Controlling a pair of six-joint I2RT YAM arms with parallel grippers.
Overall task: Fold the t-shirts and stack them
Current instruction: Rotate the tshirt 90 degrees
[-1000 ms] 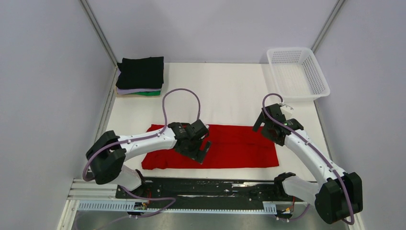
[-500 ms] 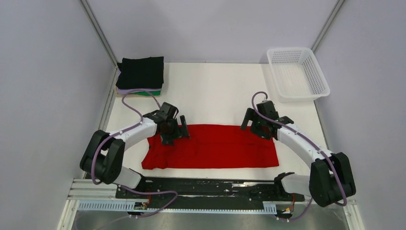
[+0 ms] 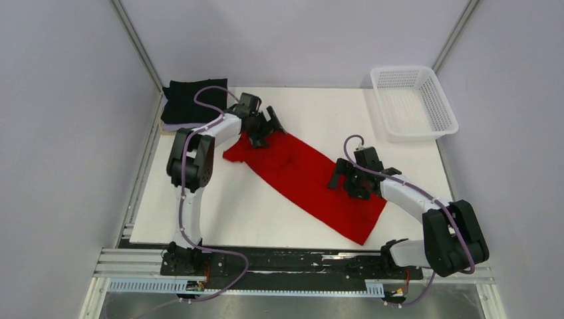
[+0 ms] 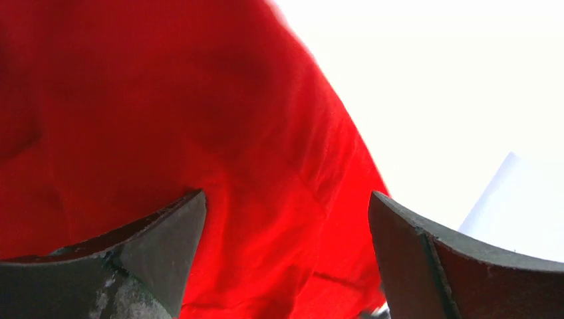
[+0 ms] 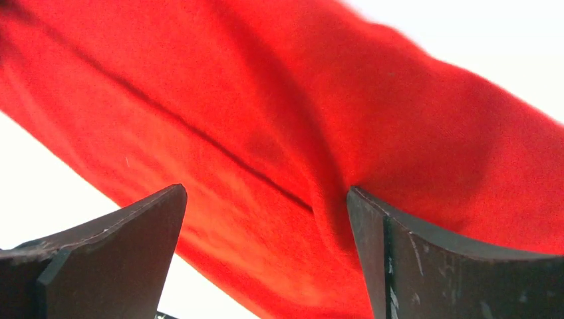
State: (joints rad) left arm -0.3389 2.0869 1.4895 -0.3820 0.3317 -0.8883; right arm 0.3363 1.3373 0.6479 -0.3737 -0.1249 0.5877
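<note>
Surveying from above, found a flat, matt white table [image 3: 279, 219] carrying everything. Noted on it one red t-shirt [image 3: 302, 176] of soft plain cloth, laid out as a long narrow band, mildly wrinkled and bunched at its far-left end. Recorded its long axis as diagonal: one end pointing to the far-left corner, the other to the near-right, toward the right arm's base, with the middle near the table's centre.

Logged a white plastic mesh basket [image 3: 406, 69], rectangular, at the far-right corner, well apart from the red cloth. Logged a stack of folded t-shirts [image 3: 194, 101] at the far-left corner, squared off, with black cloth uppermost and a pale edge just showing beneath.

Confirmed the left pincer [image 3: 268, 129] over the bunched far-left end, dark fingers spread wide with red cloth between them, nothing pinched. Confirmed the right pincer [image 3: 338, 179] over the near-right half of the band, likewise released, jaws wide. Noted a crease in the fabric meeting one fingertip [image 5: 399, 239].
</note>
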